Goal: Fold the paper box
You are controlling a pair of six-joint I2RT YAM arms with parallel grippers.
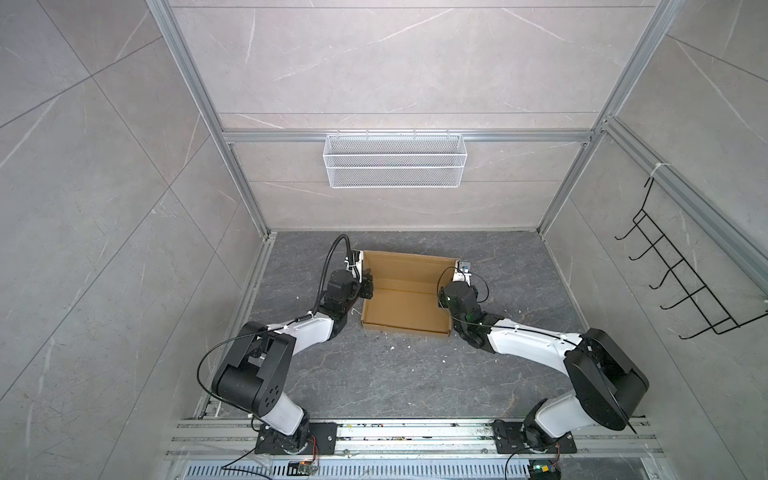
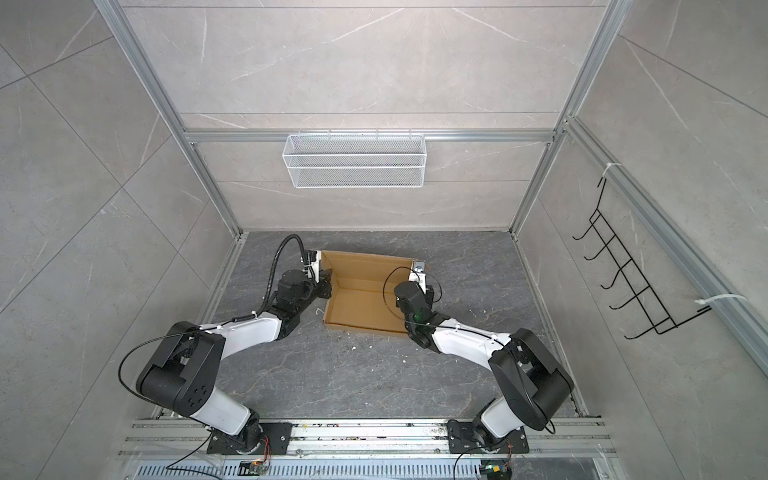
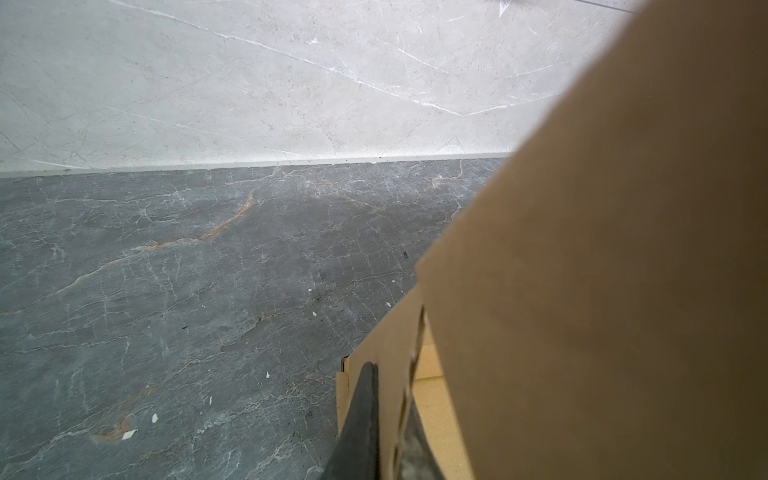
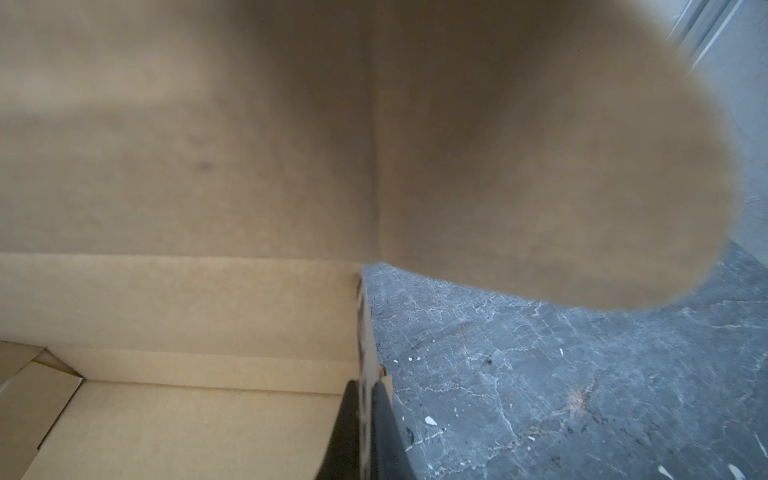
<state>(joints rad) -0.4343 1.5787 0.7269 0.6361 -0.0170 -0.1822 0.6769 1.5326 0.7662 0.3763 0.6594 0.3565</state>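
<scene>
Lying toward the far middle of the dark, white-veined stone surface [image 1: 395,374], the paper box [image 1: 405,305] is plain brown corrugated card: a shallow rectangular tray with its lid panel raised at the far side. The left gripper [image 3: 388,415] is clamped on the left side wall, and the right gripper [image 4: 365,411] on the right wall. Both top views give the whole outline. Only the wrist views show the pinched fluted wall edges and, blurred, a rounded flap [image 4: 540,166].

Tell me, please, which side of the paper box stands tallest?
The paper box's far panel, toward the back wall: it rises above the low near wall and both side walls.
</scene>
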